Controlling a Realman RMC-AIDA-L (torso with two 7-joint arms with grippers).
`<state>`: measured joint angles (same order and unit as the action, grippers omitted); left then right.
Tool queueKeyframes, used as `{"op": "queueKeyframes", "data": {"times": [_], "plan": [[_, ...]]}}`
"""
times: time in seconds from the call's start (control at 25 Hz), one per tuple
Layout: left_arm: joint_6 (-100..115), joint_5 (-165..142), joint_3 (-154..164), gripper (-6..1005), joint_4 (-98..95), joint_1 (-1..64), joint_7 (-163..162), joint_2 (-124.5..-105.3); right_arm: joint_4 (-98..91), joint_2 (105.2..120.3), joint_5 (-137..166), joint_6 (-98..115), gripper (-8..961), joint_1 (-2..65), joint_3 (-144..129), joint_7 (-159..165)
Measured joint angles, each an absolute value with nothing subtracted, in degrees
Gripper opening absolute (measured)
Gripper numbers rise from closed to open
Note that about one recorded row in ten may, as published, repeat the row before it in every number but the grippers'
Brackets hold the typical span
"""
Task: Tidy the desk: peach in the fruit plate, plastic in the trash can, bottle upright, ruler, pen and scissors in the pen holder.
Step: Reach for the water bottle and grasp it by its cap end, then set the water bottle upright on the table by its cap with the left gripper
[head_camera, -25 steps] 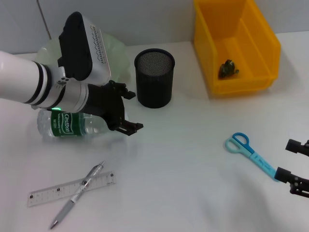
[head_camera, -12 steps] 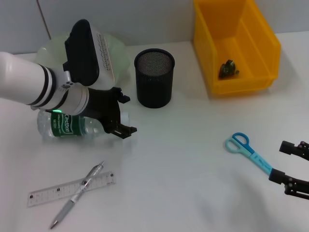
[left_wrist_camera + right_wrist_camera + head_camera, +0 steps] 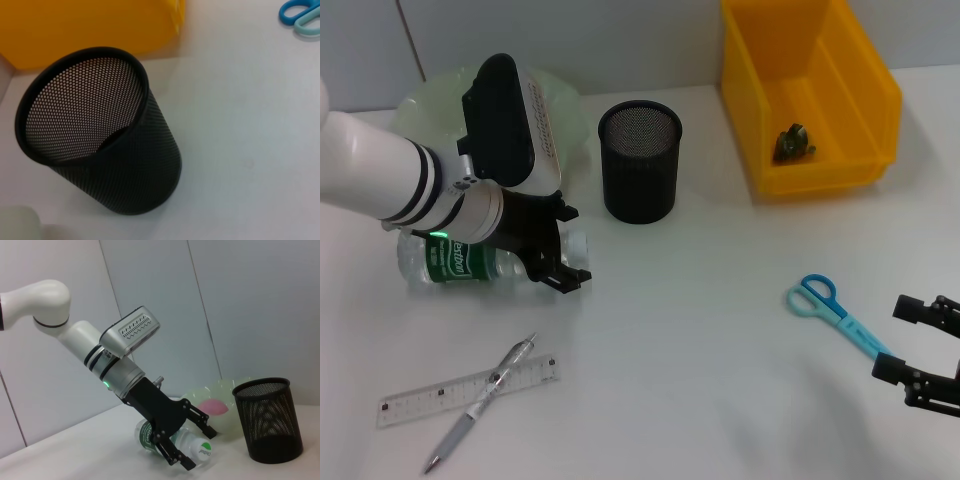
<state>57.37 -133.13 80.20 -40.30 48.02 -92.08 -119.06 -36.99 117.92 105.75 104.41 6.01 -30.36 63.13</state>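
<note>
Left gripper (image 3: pixel 560 245) spread wide over lying bottle (image 3: pixel 470 257) beside fruit plate (image 3: pixel 570 100), not yet gripping. Right gripper (image 3: pixel 920 345) open near scissors (image 3: pixel 835 318). Risk: round bottle rolling away if pinched off-centre.

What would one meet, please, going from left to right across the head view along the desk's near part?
Ruler → pen → scissors → right gripper.

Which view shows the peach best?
The right wrist view: the peach shows pink inside the fruit plate. In the head view the left arm covers most of the plate; the left wrist view misses it entirely.
</note>
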Motion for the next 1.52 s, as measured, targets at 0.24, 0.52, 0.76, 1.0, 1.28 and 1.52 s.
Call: {"op": "queueKeyframes", "data": {"times": [0.24,0.52,0.76,1.0,1.28,1.52], "plan": [[57.33,-133.16,81.77,837,-40.26,47.82,-92.08,-119.09,-37.0,118.0,106.24,104.26,841,6.09,-30.03,63.45],[56.58,-132.82,82.01,694,-40.25,47.65,-92.01,-119.09,-37.0,118.04,106.26,104.22,841,6.17,-30.32,63.79],[55.84,-132.75,84.19,445,-40.49,47.56,-92.01,-119.09,-36.86,118.03,106.26,104.18,841,6.15,-30.2,64.13],[57.47,-131.68,84.9,445,-42.62,47.01,-92.23,-119.09,-35.58,117.72,106.26,104.14,841,6.54,-29.99,64.15],[61.03,-128.39,84.46,445,-49.37,43.67,-92.11,-118.76,-35.42,117.68,106.26,104.14,841,6.58,-29.97,64.19],[63.9,-126.44,81.75,445,-53.43,41.08,-92.33,-118.66,-35.42,117.72,106.26,104.25,841,6.82,-29.88,64.31]]}}
